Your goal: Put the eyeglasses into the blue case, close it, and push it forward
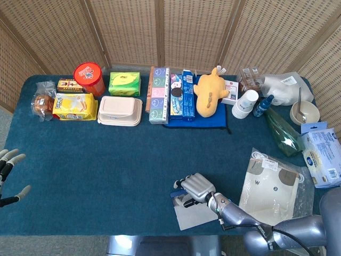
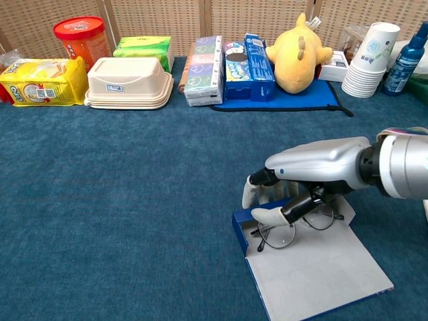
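The blue case (image 2: 242, 231) lies open near the table's front edge, its grey lid flap (image 2: 321, 277) spread flat toward me. My right hand (image 2: 311, 177) hovers over the case's tray, fingers at the blue side wall and thumb over the thin-rimmed eyeglasses (image 2: 275, 235). The lenses rest at the tray's edge and on the flap. The head view shows the same right hand (image 1: 196, 188) over the case (image 1: 189, 216), with the glasses hidden under it. My left hand (image 1: 8, 176) hangs at the far left edge, fingers spread and holding nothing.
Along the back stand a red canister (image 2: 81, 37), a white lunch box (image 2: 127, 81), snack boxes (image 2: 204, 60), a yellow plush (image 2: 297, 53) on a blue cloth and paper cups (image 2: 371, 60). A clear bag (image 1: 272, 186) lies right of the case.
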